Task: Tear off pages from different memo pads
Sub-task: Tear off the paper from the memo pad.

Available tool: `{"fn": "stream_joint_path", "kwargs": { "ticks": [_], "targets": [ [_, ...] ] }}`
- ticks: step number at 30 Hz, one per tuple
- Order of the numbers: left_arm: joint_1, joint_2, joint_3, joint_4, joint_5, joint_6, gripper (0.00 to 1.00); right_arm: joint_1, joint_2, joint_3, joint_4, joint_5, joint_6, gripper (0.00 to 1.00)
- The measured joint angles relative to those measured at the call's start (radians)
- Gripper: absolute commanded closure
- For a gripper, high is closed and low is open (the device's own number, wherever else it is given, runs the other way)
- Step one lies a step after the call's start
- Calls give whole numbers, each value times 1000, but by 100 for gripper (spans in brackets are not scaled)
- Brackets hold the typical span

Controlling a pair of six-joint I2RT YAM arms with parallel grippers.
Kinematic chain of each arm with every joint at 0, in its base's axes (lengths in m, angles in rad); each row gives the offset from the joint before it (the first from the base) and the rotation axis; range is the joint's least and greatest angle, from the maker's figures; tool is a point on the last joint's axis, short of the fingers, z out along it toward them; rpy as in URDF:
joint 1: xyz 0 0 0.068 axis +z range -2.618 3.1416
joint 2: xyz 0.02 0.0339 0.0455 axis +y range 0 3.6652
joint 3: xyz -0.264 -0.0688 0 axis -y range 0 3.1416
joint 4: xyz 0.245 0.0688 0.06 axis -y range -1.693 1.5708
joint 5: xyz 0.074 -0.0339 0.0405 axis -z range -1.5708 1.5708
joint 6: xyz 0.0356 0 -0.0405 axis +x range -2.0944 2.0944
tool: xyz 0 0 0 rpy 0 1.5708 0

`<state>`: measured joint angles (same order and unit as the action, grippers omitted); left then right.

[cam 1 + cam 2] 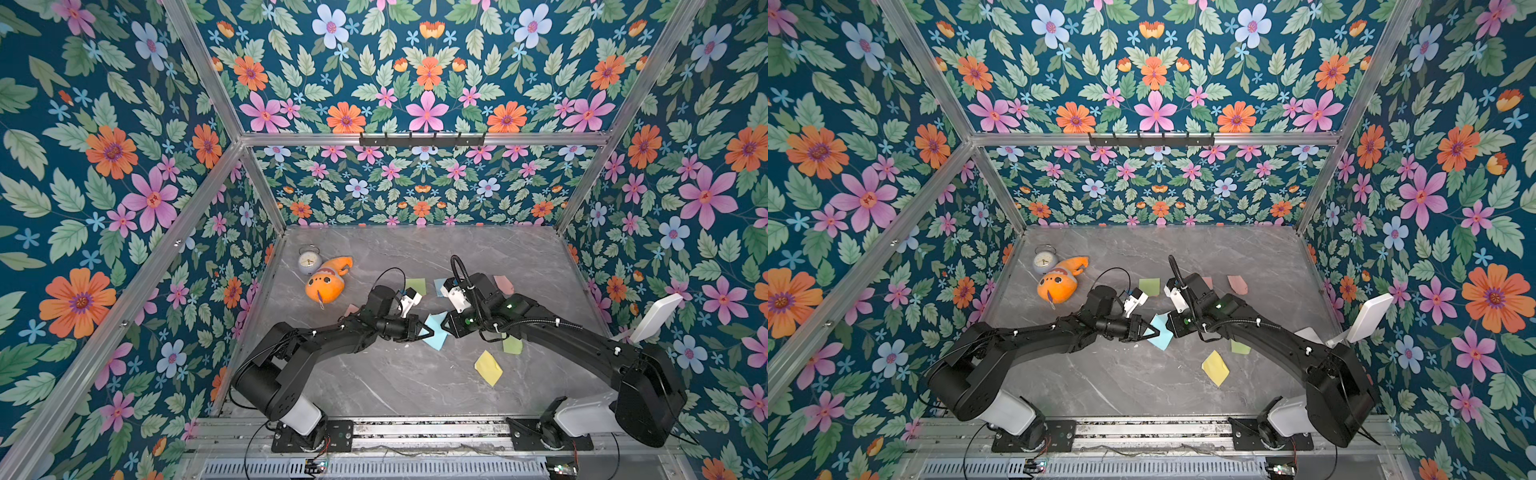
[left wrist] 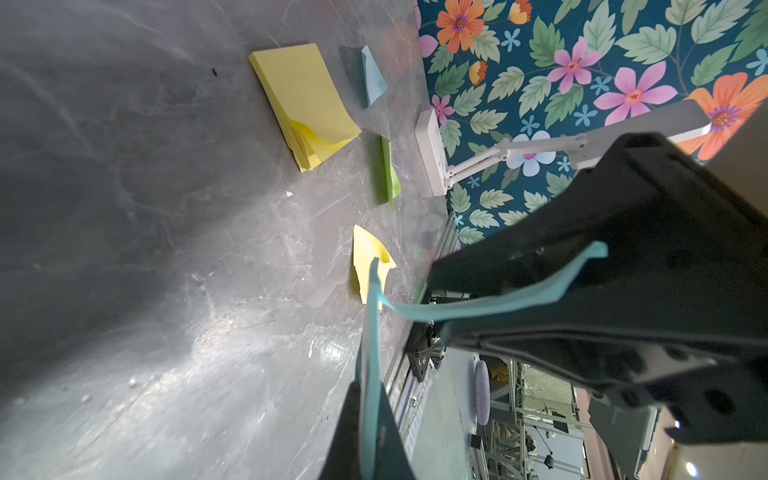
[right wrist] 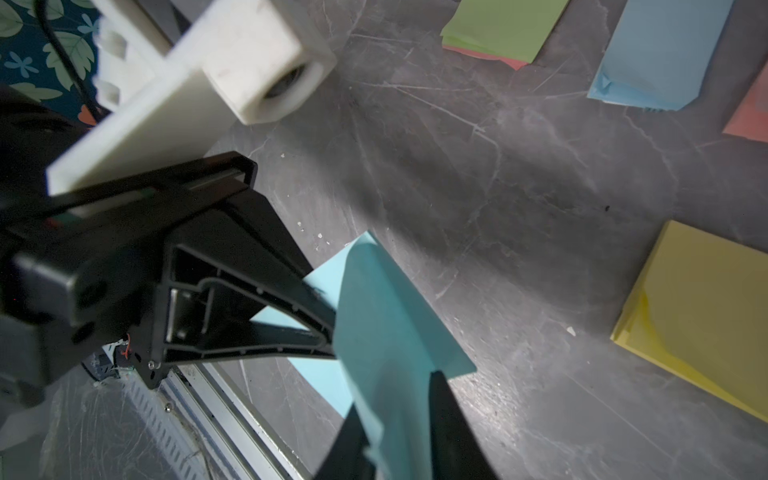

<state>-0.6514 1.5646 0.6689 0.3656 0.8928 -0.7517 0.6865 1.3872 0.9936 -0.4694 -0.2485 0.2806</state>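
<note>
At the middle of the surface [image 1: 395,386], the left pincer [image 2: 370,407] was clamped on a thin blue pad [image 3: 322,384]; the right pincer [image 3: 399,419] was closing on its top page [image 3: 386,316], peeled up but apparently not yet free. A green page [image 2: 388,170], yellow page [image 2: 370,257] and blue page [image 2: 372,75] lay loose near the yellow pad [image 2: 303,95], so several tears appeared done. The green pad [image 1: 415,284] and salmon pad [image 1: 503,284] lay farther back.

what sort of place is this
Most likely a robot test cell, not a home: an aluminium frame hung with floral panels, a left arm and right arm bolted to a rail at the table edge, and stray props, a clock and plush toy.
</note>
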Motion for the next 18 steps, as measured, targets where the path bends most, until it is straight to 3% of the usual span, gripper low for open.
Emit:
{"fn": "stream_joint_path", "kwargs": {
  "ticks": [12, 18],
  "targets": [
    [33, -11, -28, -2, -18, -9, 100, 5, 0, 37, -119, 445, -29, 100],
    [73, -26, -31, -14, -48, -19, 100, 18, -31, 22, -177, 466, -20, 100]
  ]
}}
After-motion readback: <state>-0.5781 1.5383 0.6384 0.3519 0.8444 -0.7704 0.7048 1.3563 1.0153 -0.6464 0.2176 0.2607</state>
